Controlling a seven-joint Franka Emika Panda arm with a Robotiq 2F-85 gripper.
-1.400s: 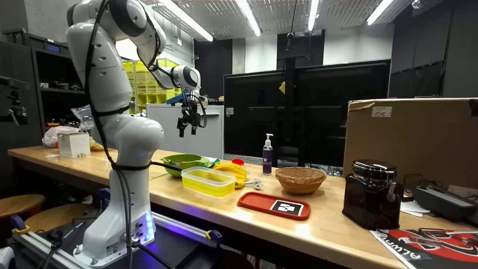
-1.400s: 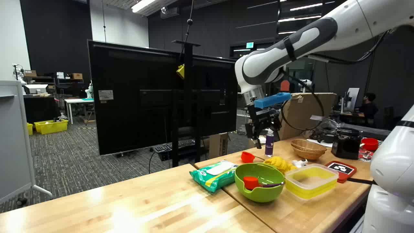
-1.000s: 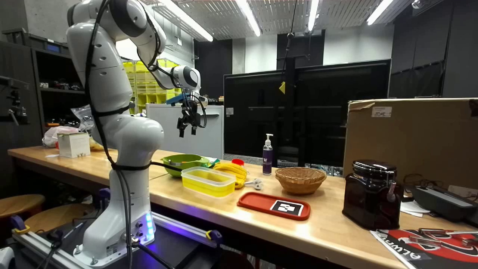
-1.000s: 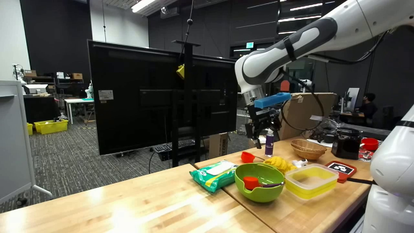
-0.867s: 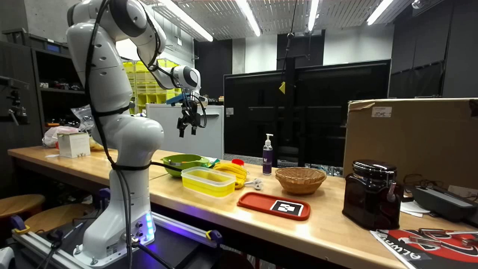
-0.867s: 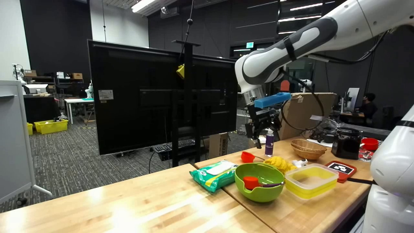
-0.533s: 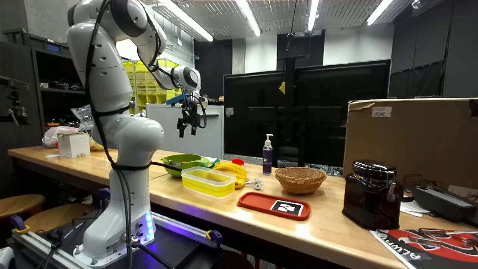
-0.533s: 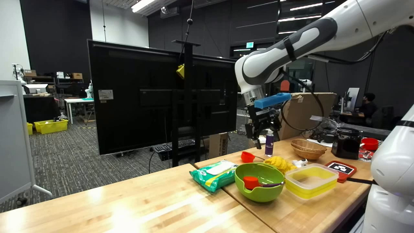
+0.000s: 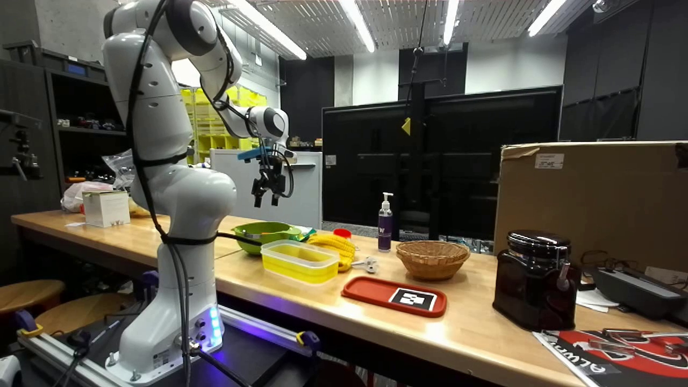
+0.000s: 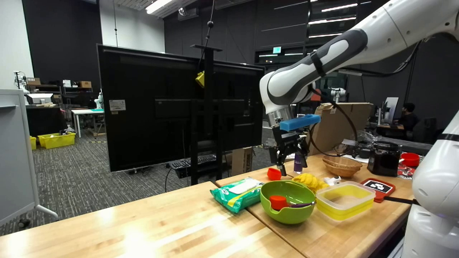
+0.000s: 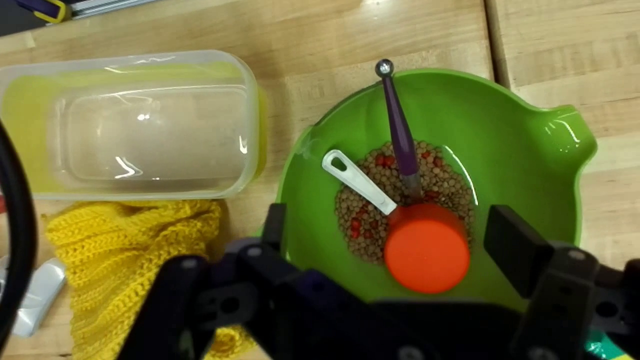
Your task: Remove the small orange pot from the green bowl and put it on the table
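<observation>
The small orange pot (image 11: 427, 255) looks like an upturned measuring cup with a white handle. It lies on brown lentils inside the green bowl (image 11: 510, 135). It also shows in an exterior view (image 10: 278, 202). My gripper (image 11: 392, 236) is open and empty. In the wrist view its fingers stand on either side of the pot, apart from it. In both exterior views the gripper (image 9: 266, 201) (image 10: 294, 167) hangs well above the table (image 10: 161, 222) and higher than the bowl's rim. A purple-handled utensil (image 11: 400, 130) also lies in the bowl, leaning on its rim.
A yellow container (image 11: 245, 125) and a yellow knitted cloth (image 11: 135, 260) lie beside the bowl. A green wipes pack (image 10: 236, 195) touches or nearly touches it. A red cup (image 10: 274, 174), a purple pump bottle (image 9: 385, 228), a woven basket (image 9: 432, 260) and a red tray (image 9: 365, 290) stand farther along.
My gripper was still, then has moved down over the last half second, and slightly to the left in both exterior views. It stays open. The pot and bowl have not moved.
</observation>
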